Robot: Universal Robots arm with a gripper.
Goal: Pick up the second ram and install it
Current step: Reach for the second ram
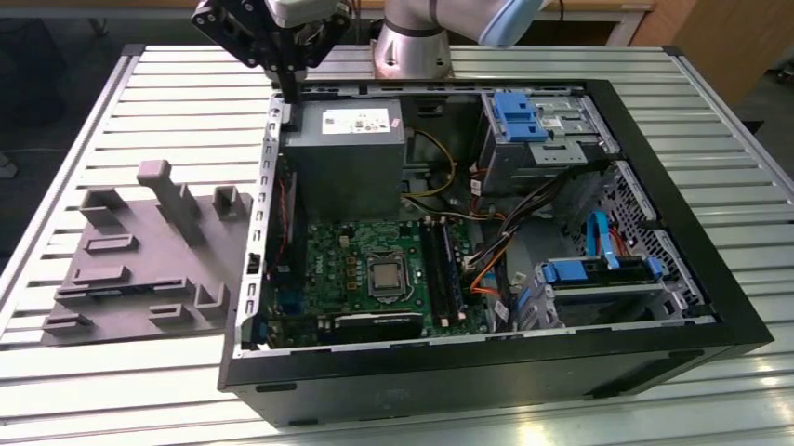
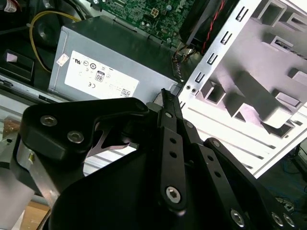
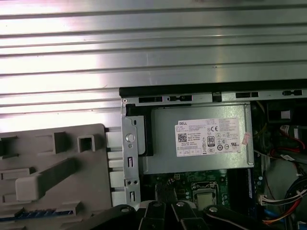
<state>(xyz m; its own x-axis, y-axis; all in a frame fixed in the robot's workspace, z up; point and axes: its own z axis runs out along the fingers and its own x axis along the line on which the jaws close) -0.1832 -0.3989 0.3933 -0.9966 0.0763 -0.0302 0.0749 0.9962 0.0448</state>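
Observation:
My gripper (image 1: 293, 93) hangs over the back corner of the open computer case (image 1: 267, 279), on the exterior view's left, beside the grey power supply (image 1: 342, 149). Its black fingers (image 2: 171, 143) meet at the tip and nothing shows between them, so it is shut and empty. The fingertips (image 3: 154, 210) sit beside the power supply near the case wall. I cannot pick out the second ram with certainty. A thin dark-blue strip (image 3: 33, 213) lies in a slot of the grey plastic block (image 1: 137, 251).
The grey block with upright posts (image 1: 174, 200) stands on the slatted metal table (image 1: 112, 93) just outside the case. Inside the case are long black slots (image 1: 441, 269), blue drive brackets (image 1: 522, 116) and loose cables (image 1: 490, 265). The arm's base (image 1: 416, 46) stands behind the case.

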